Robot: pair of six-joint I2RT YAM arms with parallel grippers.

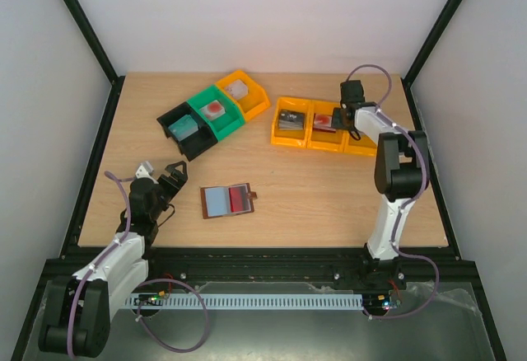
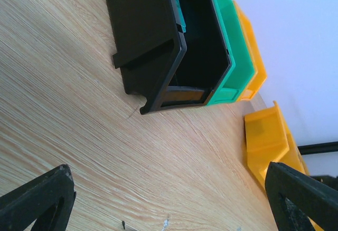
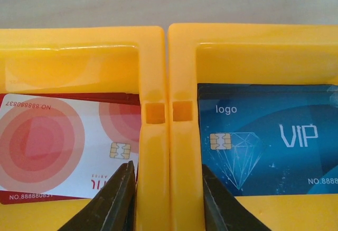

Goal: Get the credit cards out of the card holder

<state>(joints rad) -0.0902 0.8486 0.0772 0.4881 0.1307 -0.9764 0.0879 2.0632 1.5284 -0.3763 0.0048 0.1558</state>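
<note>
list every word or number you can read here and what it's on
"logo": blue card
"VIP": blue card
"NO.8888", cut off at the edge: blue card
"NO 88888083", upside down: red and white card
"NO.8888083", end unclear: bottom edge of the red card under it
Small print by the red and white card's chip: too blurred

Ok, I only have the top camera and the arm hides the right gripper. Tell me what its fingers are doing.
Observer: The right gripper straddles the joined walls of two yellow bins, one finger in each, pinching them.
Operator: Give me what lies in those bins.
Observer: A red and white card over a red one on one side, a blue VIP card on the other; none is gripped.
Operator: Now check the left gripper.
Observer: The left gripper is wide open over bare table, nothing between its fingers.
</note>
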